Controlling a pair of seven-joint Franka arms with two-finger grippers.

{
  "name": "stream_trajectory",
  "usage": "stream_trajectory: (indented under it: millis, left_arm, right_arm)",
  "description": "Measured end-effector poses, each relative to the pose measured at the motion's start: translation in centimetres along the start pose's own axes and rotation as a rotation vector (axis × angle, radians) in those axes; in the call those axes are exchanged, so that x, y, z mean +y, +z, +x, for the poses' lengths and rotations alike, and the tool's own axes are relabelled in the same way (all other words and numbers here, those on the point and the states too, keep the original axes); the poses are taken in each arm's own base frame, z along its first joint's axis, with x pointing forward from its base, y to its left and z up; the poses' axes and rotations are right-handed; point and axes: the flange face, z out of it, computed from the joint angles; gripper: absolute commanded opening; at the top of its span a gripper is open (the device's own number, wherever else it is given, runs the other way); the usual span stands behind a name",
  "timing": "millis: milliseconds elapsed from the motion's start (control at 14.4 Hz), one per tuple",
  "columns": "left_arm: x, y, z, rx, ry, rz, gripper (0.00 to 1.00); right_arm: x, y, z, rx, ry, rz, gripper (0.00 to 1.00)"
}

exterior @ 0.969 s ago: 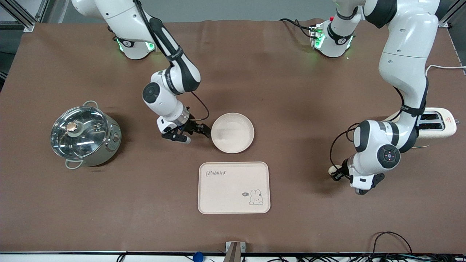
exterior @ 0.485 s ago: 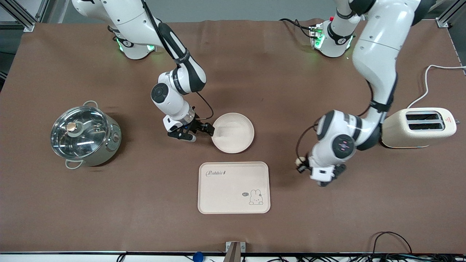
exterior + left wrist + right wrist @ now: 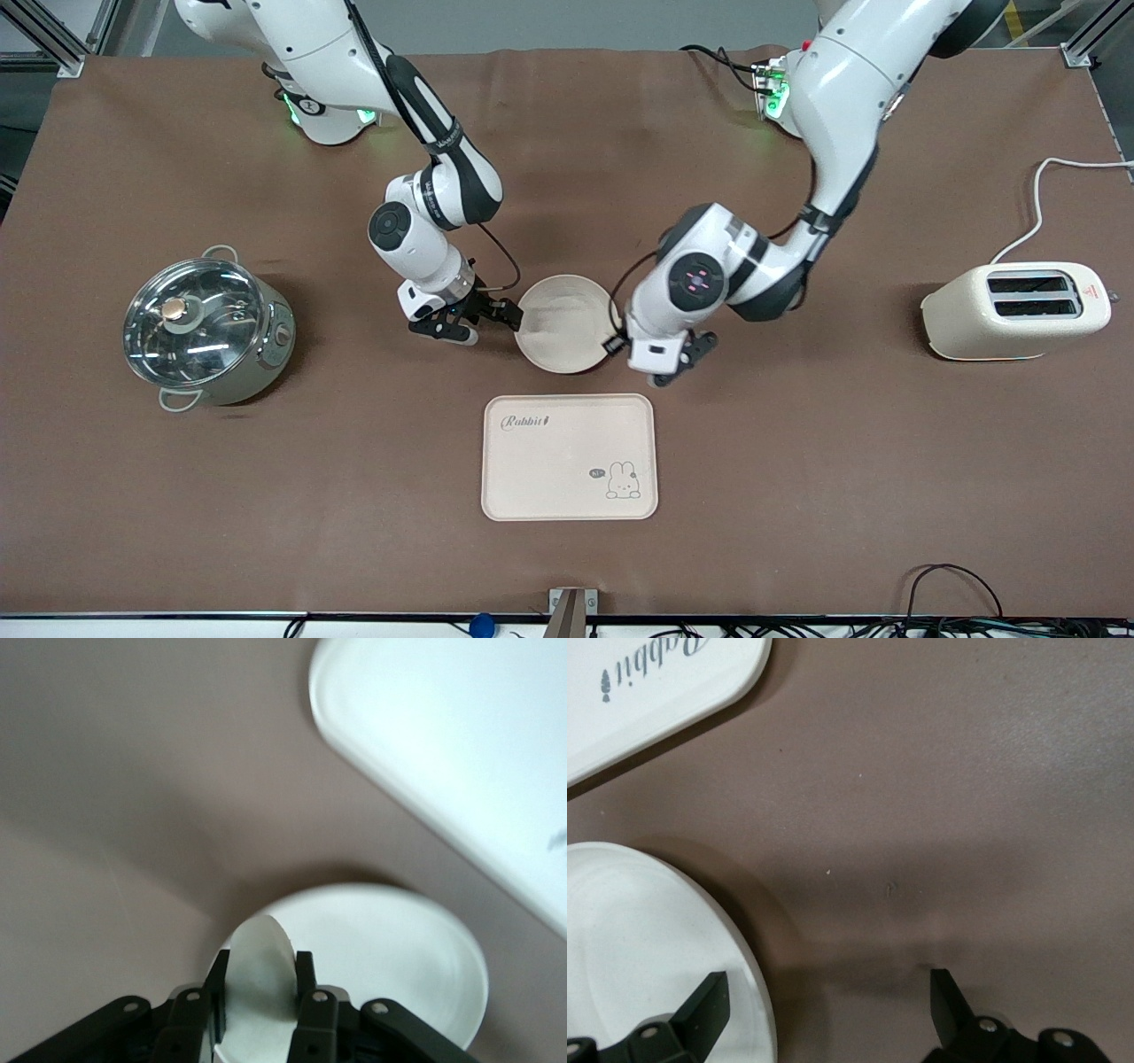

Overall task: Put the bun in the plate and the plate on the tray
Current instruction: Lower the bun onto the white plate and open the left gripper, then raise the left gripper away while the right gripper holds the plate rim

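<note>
While your left gripper (image 3: 259, 1014) hangs over the plate (image 3: 567, 306), it pinches the bun (image 3: 260, 970) upright between its fingers. Your right gripper (image 3: 483, 321) straddles the plate's rim, fingers spread; the tray (image 3: 569, 456) lies nearer the camera.

You see the right gripper (image 3: 828, 1010) spread wide, straddling the round cream plate's (image 3: 638, 939) rim, the cream rectangular lettered tray (image 3: 647, 691) nearby.

Lighting even and bright from overhead. Soft shadows fall beside the plate (image 3: 567, 323). Glare whitens the tray (image 3: 461, 753) in the left wrist view, which is blurred throughout.
</note>
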Motion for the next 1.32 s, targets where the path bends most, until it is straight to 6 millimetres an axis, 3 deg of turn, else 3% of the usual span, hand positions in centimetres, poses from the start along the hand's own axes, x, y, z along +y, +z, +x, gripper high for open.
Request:
stream_trajectory:
  millis: [138, 277, 415, 554, 692, 831, 1038, 1315]
  left_arm:
    - [1.1, 2.1, -3.4, -0.004, -0.003, -0.017, 0.40]
    - [1.8, 4.2, -5.4, -0.011, 0.002, -0.039, 0.55]
    - [1.8, 6.0, -5.8, -0.018, 0.005, -0.048, 0.99]
    - [1.8, 6.5, -5.3, -0.017, -0.003, -0.052, 1.00]
    - [2.3, 5.3, -4.8, -0.009, -0.007, -0.077, 1.00]
    - [3.1, 2.2, -3.8, 0.009, -0.015, -0.113, 1.00]
    - [3.1, -6.5, -0.2, 0.069, -0.009, -0.151, 1.00]
    - [-1.4, -18.4, 7.0, 0.148, 0.085, -0.144, 1.00]
  right_arm:
    - [0.0, 0.0, 0.0, 0.000, 0.000, 0.000, 1.00]
    - [0.0, 0.0, 0.0, 0.000, 0.000, 0.000, 1.00]
    - [0.0, 0.0, 0.0, -0.001, -0.002, 0.000, 1.00]
    - [-0.5, 0.1, -0.6, -0.005, -0.022, 0.000, 1.00]
    - [-1.8, 0.1, -1.4, -0.003, -0.053, 0.011, 0.98]
    - [-2.4, 0.0, -1.7, -0.002, -0.100, 0.017, 0.87]
    - [-2.1, 0.2, -1.5, -0.001, -0.150, 0.011, 0.62]
    - [-1.5, 1.0, -1.6, -0.010, -0.162, -0.002, 0.40]
